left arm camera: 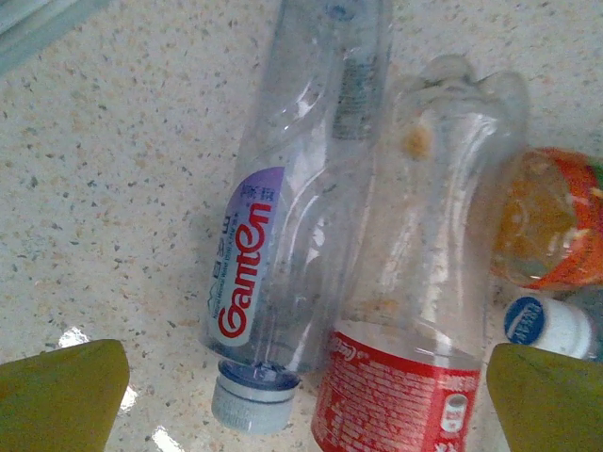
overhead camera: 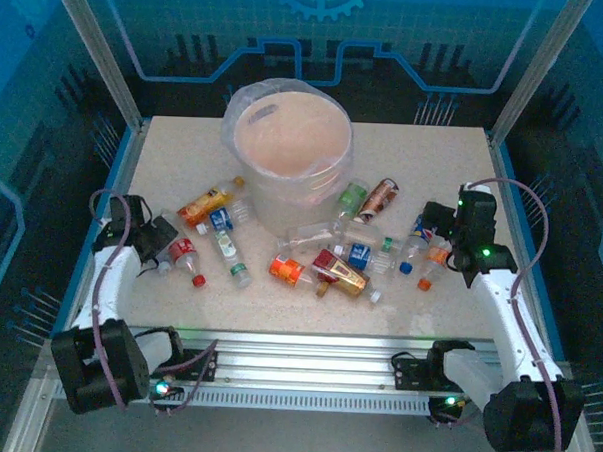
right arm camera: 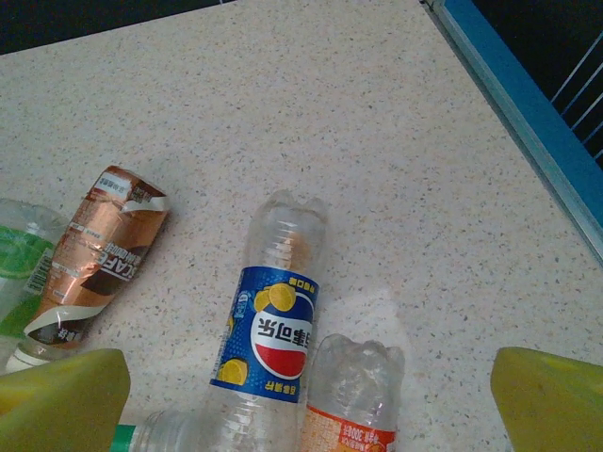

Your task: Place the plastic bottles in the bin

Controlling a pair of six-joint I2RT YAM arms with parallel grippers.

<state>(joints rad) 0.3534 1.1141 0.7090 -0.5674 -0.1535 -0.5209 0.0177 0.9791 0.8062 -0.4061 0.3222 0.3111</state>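
Translucent whitish round plastic bin (overhead camera: 283, 200) sits far-centre on the speckled table (overhead camera: 185, 151), crushed plastic bottles (overhead camera: 330, 267) scattered nearer. Left wrist: our left gripper (left arm camera: 301, 400) spreads wide over a clear purple-labelled bottle (left arm camera: 283, 217), probably light, slick, squashy; we'd pinch its midbody. Right wrist: our right gripper (right arm camera: 306, 405) hangs open above a blue-labelled bottle (right arm camera: 273, 325).

Between the fingers of the left gripper (left arm camera: 301, 405) two bottles lie side by side, touching: the Ganten bottle (left arm camera: 250, 264) and a second bottle (left arm camera: 424, 264). A third bottle (left arm camera: 551, 217) lies just beyond that. Ahead of the right gripper (right arm camera: 306, 405), the Pepsi bottle (right arm camera: 273, 330) touches its neighbour bottle (right arm camera: 353, 395). The bin (overhead camera: 241, 118) stands on the table (overhead camera: 435, 152), beyond and between both grippers.
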